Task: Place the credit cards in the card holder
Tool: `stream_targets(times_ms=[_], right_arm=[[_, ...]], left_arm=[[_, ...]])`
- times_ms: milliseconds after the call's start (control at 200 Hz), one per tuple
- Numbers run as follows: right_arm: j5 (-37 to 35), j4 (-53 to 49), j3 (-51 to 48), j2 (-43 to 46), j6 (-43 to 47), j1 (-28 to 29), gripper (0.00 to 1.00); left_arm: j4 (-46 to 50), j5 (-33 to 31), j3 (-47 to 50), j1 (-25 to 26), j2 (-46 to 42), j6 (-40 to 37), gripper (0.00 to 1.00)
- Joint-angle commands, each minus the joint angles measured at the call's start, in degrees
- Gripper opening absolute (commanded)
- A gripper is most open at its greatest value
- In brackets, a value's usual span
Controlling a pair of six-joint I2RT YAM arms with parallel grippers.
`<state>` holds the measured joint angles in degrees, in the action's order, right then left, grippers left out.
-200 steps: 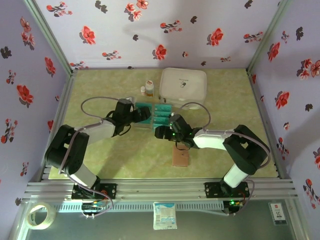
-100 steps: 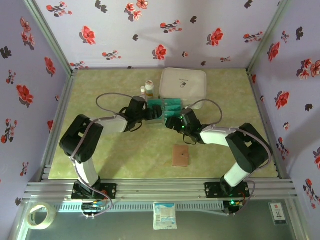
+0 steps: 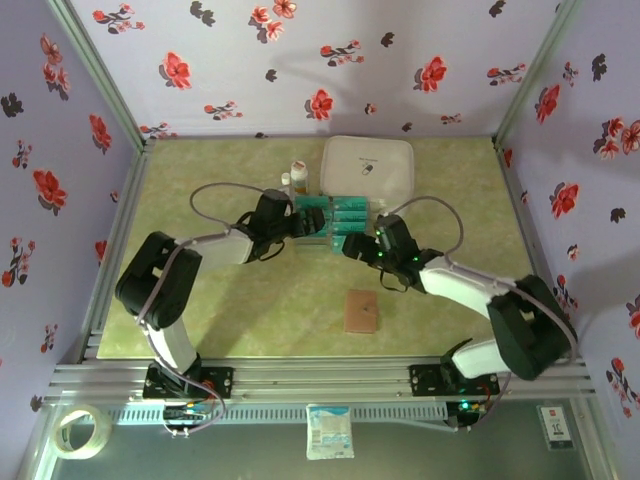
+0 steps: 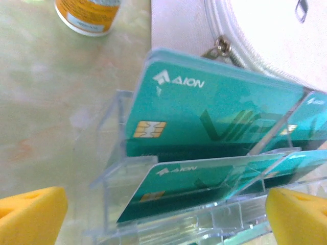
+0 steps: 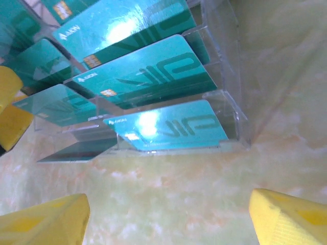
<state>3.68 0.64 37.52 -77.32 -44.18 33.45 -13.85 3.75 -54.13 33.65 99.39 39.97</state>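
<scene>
Several teal credit cards stand in slots of a clear plastic tray at the table's middle. My left gripper is open at the tray's left end. Its yellow fingertips straddle the tray's corner, with the front card just ahead. My right gripper is open at the tray's front right, a short gap from the nearest card, with only table between its fingertips. The brown card holder lies shut on the table, nearer me than the tray.
A large white zipped case lies right behind the tray. Two small bottles stand at the tray's back left, one with an orange label close to my left gripper. Patterned walls close in the table on three sides.
The left gripper moved right up to the tray's left end. The right gripper moved right and back, its arm swinging right. The tray looks shifted slightly back and right.
</scene>
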Motion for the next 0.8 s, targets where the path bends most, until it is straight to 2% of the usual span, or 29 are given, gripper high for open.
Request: stream_targets(times_ms=[0, 260, 335, 485, 545, 635, 795], right_arm=[[-0.33, -10.14, -1.43, 5.52, 2.11, -0.32, 0.82], [2.28, -23.12, -6.25, 19.07, -1.14, -0.23, 0.81], [4.68, -24.69, -8.69, 22.35, -2.90, -0.25, 0.74], [9.64, -24.98, -13.89, 26.76, -7.02, 0.66, 0.52], [10.42, -25.31, -15.17, 27.52, -8.11, 1.46, 0.48], [11.46, -25.38, -16.57, 27.83, -9.11, 3.07, 0.44], [12.48, -23.85, -18.22, 26.81, -10.83, 5.84, 0.43]], left_arm=[[1.72, 0.61, 2.14, -2.49, -5.29, -1.73, 1.00], [10.56, 0.92, 4.00, -5.54, -14.28, -3.36, 1.00], [13.70, 0.46, 4.26, -5.65, -16.60, -3.26, 1.00], [19.28, -0.01, 4.57, -5.69, -19.12, -1.76, 1.00], [20.40, 0.04, 5.29, -5.59, -20.04, -1.27, 1.00], [20.46, 0.04, 6.80, -5.43, -21.41, -0.90, 1.00], [19.86, 0.08, 8.27, -5.43, -22.31, -0.15, 1.00]])
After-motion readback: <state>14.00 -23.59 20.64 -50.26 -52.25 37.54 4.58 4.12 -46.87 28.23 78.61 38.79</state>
